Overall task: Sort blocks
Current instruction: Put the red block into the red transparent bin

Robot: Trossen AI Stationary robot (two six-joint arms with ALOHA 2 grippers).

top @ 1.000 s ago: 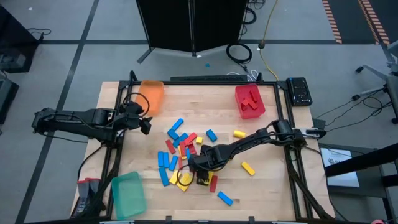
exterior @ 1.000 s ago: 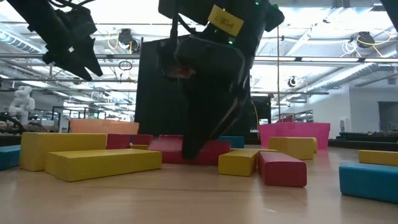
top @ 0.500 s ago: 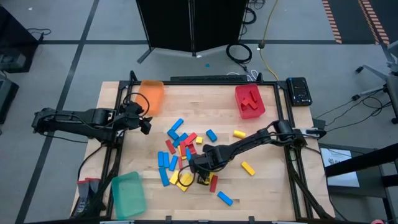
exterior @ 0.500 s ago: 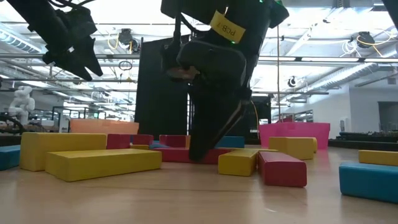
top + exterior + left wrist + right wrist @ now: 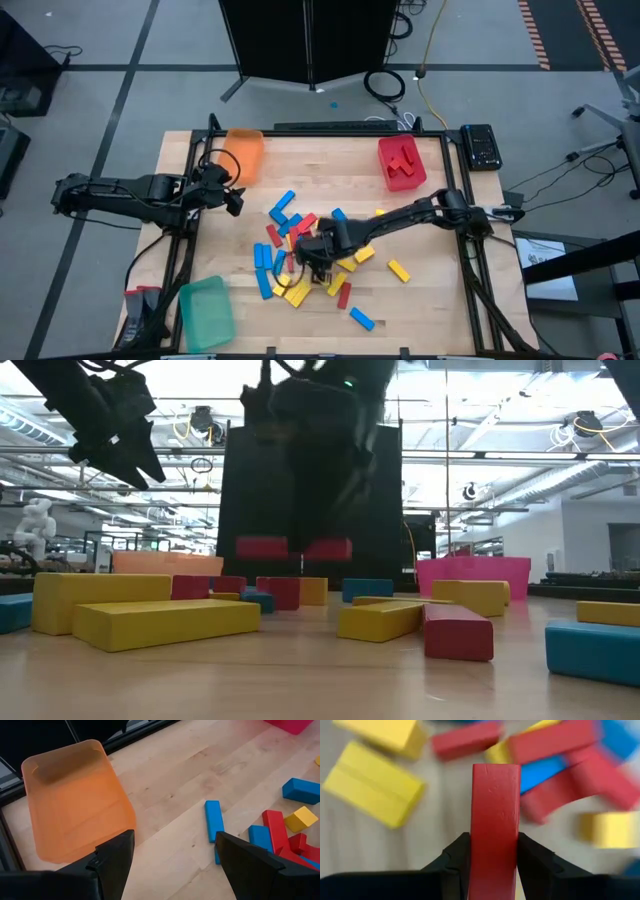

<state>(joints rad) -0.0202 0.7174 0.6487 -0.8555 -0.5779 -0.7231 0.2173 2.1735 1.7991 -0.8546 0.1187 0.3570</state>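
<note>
The right gripper (image 5: 312, 252) has lifted a red block (image 5: 494, 820) off the wooden table (image 5: 440, 300), clamped. Bare wood lies at five o'clock; the left gripper (image 5: 172, 852), apparently open, waits near the orange tray (image 5: 75, 795).

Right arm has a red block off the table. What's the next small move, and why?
Probably carry it toward the red tray. The right gripper is shut on a red block, which hangs clear above the pile in the low view, and the tray already holds red blocks. The left gripper waits open by the orange tray.
</note>
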